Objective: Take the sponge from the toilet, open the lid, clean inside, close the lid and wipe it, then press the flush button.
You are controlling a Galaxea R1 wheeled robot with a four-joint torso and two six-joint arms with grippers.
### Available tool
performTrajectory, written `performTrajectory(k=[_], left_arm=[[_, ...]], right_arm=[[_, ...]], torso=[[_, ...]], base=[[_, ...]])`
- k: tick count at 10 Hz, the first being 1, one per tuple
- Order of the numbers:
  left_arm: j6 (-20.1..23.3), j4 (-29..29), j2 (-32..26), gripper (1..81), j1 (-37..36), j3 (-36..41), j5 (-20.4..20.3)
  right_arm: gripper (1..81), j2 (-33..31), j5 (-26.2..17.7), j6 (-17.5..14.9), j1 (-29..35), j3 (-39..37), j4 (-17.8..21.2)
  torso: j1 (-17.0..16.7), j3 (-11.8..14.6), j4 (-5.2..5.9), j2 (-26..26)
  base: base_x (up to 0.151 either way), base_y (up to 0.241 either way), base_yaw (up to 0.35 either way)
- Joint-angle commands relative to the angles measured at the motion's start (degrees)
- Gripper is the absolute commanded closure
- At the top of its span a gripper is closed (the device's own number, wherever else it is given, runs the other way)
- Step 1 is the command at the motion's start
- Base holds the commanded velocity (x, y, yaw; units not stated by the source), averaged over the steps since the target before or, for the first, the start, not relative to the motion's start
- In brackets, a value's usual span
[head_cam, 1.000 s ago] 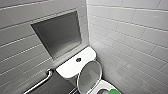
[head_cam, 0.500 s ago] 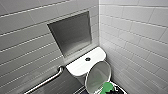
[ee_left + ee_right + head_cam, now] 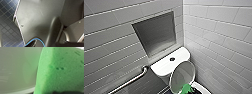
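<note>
My right gripper [image 3: 192,91] is clenched on the sponge [image 3: 186,87], which stands bright green just above it. The sponge sits at the lower edge of the lid [image 3: 182,73]. The lid is raised, with its greyish inner face turned toward the gripper, and I cannot tell whether sponge and lid touch. In the right wrist view the sponge looms large beside that pale face. Beyond the gripper, behind the lid, the flush button [image 3: 172,59] sits in the middle of the tank top of the toilet [image 3: 161,67]. A grab bar [image 3: 131,81] runs along the wall, well apart to the gripper's left. I cannot tell whether the left gripper [image 3: 33,44] is released or clenched; past it lies a dark tiled floor [image 3: 6,25].
</note>
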Motion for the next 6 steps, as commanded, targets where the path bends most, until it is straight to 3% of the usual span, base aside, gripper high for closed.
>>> performTrajectory(k=[1,4,6], left_arm=[[0.4,-0.1,-0.5,1.0,0.0,-0.3,4.3],[0.4,0.1,-0.4,1.0,0.0,-0.3,4.3],[0.4,0.1,-0.4,1.0,0.0,-0.3,4.3]], right_arm=[[81.1,7.4,-3.9,0.2,2.2,-6.8,-1.4],[81.1,5.3,-3.1,-0.2,-3.6,-5.5,-1.7],[81.1,0.2,-1.0,-0.3,-6.4,1.2,-1.9]], torso=[[0.0,0.0,0.0,0.0],[0.0,0.0,0.0,0.0],[0.0,0.0,0.0,0.0]], base=[[0.0,0.0,0.0],[0.0,0.0,0.0],[0.0,0.0,0.0]])
